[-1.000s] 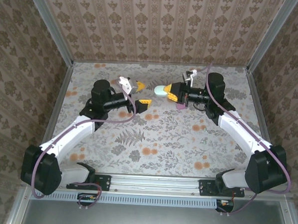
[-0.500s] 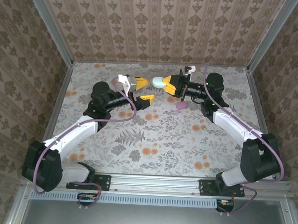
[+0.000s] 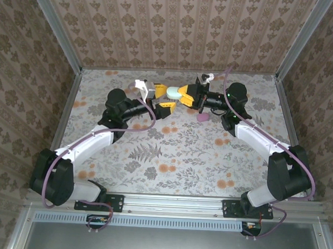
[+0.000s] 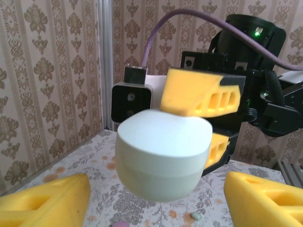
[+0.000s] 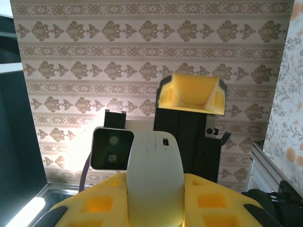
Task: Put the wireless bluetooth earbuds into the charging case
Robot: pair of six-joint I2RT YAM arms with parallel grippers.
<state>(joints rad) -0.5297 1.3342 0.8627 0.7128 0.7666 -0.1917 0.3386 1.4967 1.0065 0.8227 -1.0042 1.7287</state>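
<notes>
Over the floral table (image 3: 181, 159), right gripper (image 3: 183, 95) clamps mint case (image 3: 172, 92) facing wide-open left gripper (image 3: 162, 97); pink case (image 3: 202, 118) nearby.

My bench (image 3: 181, 159) is a flat top covered in a pale grey print of leaves and ferns, scattered with orange flowers. In the overhead view a small pink case (image 3: 202, 118) lies directly on the print, just right of the middle in the upper half of the frame. From my left wrist, a tiny mint-green bit (image 4: 195, 216) sits on the bench near the bottom edge, too small for me to name. A pink rounded edge (image 4: 120, 224) shows at the very bottom, left of centre.
</notes>
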